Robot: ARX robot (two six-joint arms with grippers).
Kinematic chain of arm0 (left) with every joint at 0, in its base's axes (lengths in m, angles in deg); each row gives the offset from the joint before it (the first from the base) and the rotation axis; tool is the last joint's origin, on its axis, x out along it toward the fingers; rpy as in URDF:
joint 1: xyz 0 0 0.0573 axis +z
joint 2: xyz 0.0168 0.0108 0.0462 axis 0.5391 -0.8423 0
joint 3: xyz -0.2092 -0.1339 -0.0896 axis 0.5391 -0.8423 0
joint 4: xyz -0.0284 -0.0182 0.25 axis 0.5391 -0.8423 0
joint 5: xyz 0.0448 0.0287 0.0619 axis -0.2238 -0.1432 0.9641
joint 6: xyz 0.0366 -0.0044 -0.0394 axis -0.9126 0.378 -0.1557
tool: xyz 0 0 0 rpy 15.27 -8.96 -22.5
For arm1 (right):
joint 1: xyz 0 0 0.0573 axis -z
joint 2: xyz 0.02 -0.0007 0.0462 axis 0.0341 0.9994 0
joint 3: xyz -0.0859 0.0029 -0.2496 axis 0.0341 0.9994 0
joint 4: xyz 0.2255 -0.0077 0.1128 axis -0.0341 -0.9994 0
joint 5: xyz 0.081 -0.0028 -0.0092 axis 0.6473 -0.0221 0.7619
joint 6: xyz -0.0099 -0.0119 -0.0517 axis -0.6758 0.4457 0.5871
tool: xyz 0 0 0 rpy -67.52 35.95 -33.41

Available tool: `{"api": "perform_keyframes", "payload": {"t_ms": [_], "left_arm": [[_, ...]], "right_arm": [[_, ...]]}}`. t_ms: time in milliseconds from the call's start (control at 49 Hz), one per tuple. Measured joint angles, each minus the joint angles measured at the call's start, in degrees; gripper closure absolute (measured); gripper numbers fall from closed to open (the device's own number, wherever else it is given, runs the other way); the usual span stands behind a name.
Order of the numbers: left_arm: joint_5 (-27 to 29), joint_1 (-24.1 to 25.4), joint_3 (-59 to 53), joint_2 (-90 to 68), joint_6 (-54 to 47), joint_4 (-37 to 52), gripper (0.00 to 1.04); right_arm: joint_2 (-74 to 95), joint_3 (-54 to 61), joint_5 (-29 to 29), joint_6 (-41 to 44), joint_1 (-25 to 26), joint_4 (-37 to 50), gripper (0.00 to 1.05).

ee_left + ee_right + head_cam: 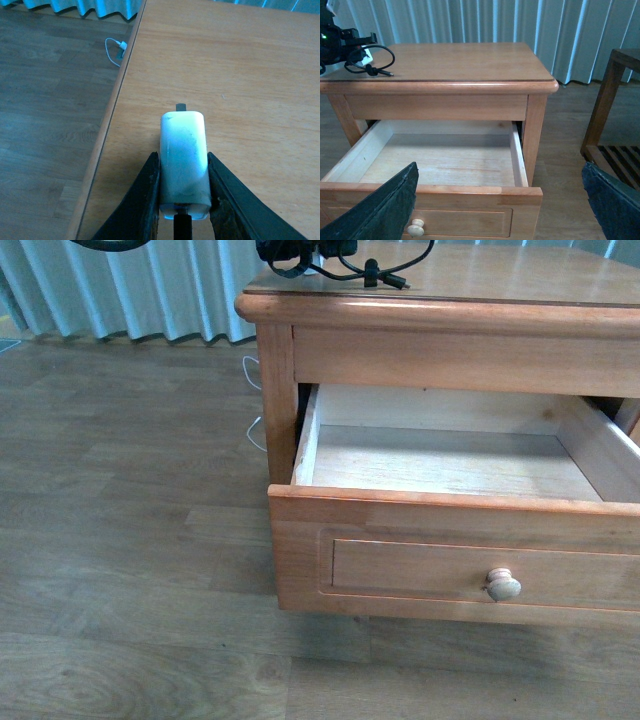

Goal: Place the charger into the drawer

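Observation:
The charger's white plug block is clamped between the black fingers of my left gripper, just above the nightstand's top. Its black cable trails over the top's front left corner and shows as a loop in the right wrist view. The drawer is pulled out below, its pale inside bare and its round knob on the front panel. My right gripper hovers open in front of the drawer, with nothing between its fingers.
A pale curtain hangs behind the nightstand. A white cable lies on the wooden floor beside it. A dark wooden rack stands further along, past the nightstand's far side from the charger.

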Motion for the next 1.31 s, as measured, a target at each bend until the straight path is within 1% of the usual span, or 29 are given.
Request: {"api": "perform_keyframes", "payload": {"t_ms": [123,368,511,674,858,1042,1164,1307], "left_arm": [[-2.69,0.2,-12.46,9.88,0.76,5.6,0.81],[-6.21,-0.81,-31.15,24.5,1.03,12.87,0.81],[-7.13,-2.95,-42.21,31.04,0.96,16.52,0.82],[-8.61,-5.73,-51.8,34.69,0.94,19.3,0.82],[-8.63,-7.21,-53.02,31.91,1.42,19.91,0.82],[-8.74,-9.46,-48.24,22.67,2.64,19.08,0.82],[-9.09,-10.16,-45.59,19.45,2.49,18.23,0.82],[-8.44,-10.32,-42.91,17.81,1.86,17.46,0.6]], "right_arm": [[0.0,0.02,0.0,0.0,0.0,0.0,0.08],[0.0,0.0,0.0,0.0,0.0,0.0,0.08],[0.0,0.0,0.0,0.0,0.0,0.0,0.08],[0.0,0.0,0.0,0.0,0.0,0.0,0.08],[0.0,0.0,0.0,0.0,0.0,0.0,0.08],[0.0,0.0,0.0,0.0,0.0,0.0,0.08],[0.0,0.02,0.0,0.0,0.0,0.0,0.08],[0.0,0.0,0.0,0.0,0.0,0.0,0.08]]}}
